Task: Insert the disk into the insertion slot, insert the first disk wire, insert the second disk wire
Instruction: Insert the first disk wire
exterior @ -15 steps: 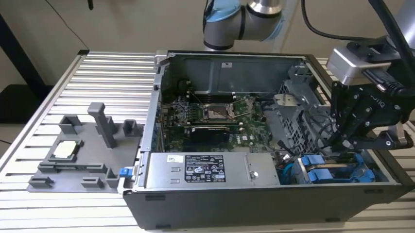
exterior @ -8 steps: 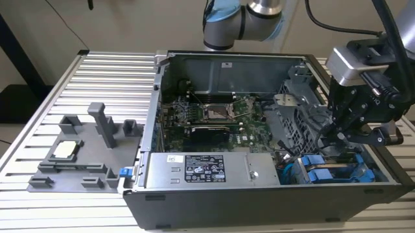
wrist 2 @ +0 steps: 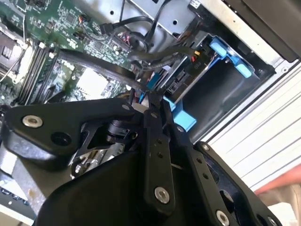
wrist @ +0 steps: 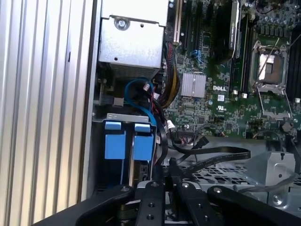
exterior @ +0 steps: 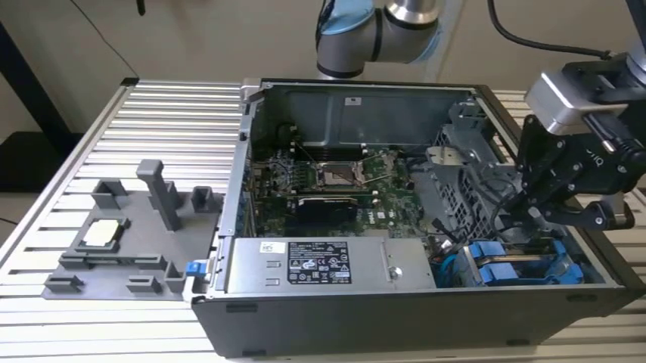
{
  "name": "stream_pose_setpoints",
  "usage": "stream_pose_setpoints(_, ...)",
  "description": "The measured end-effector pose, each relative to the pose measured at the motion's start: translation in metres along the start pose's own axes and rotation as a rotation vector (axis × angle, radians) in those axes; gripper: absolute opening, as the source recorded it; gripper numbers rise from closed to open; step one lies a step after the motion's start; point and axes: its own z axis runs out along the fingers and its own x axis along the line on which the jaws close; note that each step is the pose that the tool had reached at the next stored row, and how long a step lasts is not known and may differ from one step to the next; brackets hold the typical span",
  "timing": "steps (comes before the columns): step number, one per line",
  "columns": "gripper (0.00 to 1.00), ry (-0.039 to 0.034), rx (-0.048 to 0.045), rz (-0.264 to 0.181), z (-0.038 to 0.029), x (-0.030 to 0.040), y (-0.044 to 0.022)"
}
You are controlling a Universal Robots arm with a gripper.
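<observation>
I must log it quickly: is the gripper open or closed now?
The gripper is closed, holding the end of a black cable.

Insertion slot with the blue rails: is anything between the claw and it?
Loose black cables cross right by the claw, next to the insertion slot. Otherwise nothing visible stands between them.
</observation>
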Motion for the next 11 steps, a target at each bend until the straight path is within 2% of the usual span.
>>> stream_pose_setpoints(7, 0.16, -0.0004, 0.0003, 0.004, 0.0066, 0.0114, -0.0033)
stream_pose_setpoints(11, 0.16, -0.0041, 0.0022, 0.016, 0.0127, 0.0146, -0.0043)
